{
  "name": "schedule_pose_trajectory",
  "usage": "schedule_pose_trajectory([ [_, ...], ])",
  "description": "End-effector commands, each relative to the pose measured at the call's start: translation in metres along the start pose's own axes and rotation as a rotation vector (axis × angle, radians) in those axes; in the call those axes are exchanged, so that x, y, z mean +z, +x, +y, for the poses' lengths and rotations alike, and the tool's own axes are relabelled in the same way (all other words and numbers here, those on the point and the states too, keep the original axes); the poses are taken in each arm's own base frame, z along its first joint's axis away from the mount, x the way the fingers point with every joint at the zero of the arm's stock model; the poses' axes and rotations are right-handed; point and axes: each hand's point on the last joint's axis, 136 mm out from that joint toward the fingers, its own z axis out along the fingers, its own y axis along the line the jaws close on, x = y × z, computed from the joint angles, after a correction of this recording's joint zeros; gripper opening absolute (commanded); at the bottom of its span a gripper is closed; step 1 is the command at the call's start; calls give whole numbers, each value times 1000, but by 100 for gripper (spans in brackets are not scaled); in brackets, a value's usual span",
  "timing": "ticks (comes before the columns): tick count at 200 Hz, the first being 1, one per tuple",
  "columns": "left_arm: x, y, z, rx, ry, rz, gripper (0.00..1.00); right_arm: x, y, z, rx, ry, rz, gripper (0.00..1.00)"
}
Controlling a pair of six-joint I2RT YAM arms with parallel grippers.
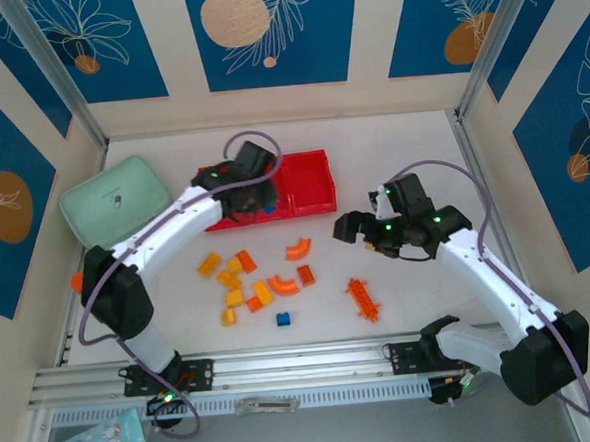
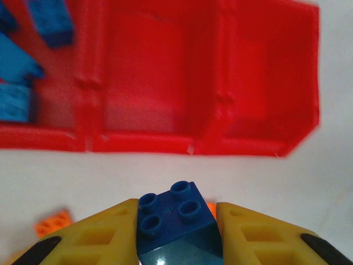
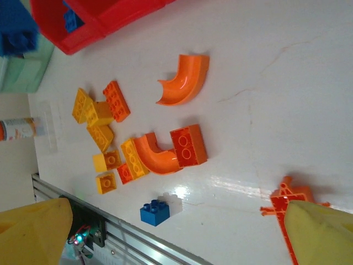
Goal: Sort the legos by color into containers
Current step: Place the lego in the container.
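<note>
the left gripper [image 2: 176, 234] is clenched on a blue brick [image 2: 175, 221], its yellow fingers [image 2: 105, 237] pressing the brick's two sides, studs facing up. in the left wrist view the held brick sits just short of the near wall of the red tray [image 2: 160, 142], roughly in front of the middle compartment. the middle and right-hand compartments look bare in that view, while the one at the left edge holds several blue bricks [image 2: 55, 25]. from above, the left arm reaches across the table to the tray's near edge, with a mint-green case [image 1: 113, 200] to its left. the right gripper [image 1: 348, 228] hangs with its jaws spread wide and nothing between them, apart from the tray and above the loose bricks. on the table lie a cluster of yellow and orange bricks [image 1: 238, 280], a curved orange piece [image 1: 298, 248], a long studded orange piece [image 1: 362, 299] and a lone blue brick [image 1: 282, 319] nearest the arm bases.
</note>
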Motion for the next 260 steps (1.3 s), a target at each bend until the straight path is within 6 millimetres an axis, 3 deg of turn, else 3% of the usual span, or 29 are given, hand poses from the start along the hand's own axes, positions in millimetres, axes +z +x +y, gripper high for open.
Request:
schedule_pose_trajectory([
  [1, -6, -24, 36, 24, -54, -32, 35, 8, -9, 20, -31, -15, -17, 99],
  [31, 13, -49, 72, -20, -95, -18, 34, 26, -9, 35, -62, -10, 11, 99],
  [57, 35, -65, 87, -42, -101, -14, 34, 38, -12, 43, -77, 1, 26, 99],
  [127, 85, -91, 96, -18, -126, 8, 35, 52, -19, 43, -79, 32, 37, 99],
  [158, 100, -93, 100, 1, -156, 46, 49, 53, -20, 42, -92, 43, 44, 99],
  [195, 84, -99, 93, 20, -130, 28, 61, 53, -19, 34, -123, 97, 61, 99],
  [220, 62, -98, 85, 29, -89, 23, 66, 52, -16, 31, -145, 125, 79, 99],
  [260, 24, -78, 83, 23, -16, 25, 70, 54, -7, 29, -194, 171, 111, 99],
])
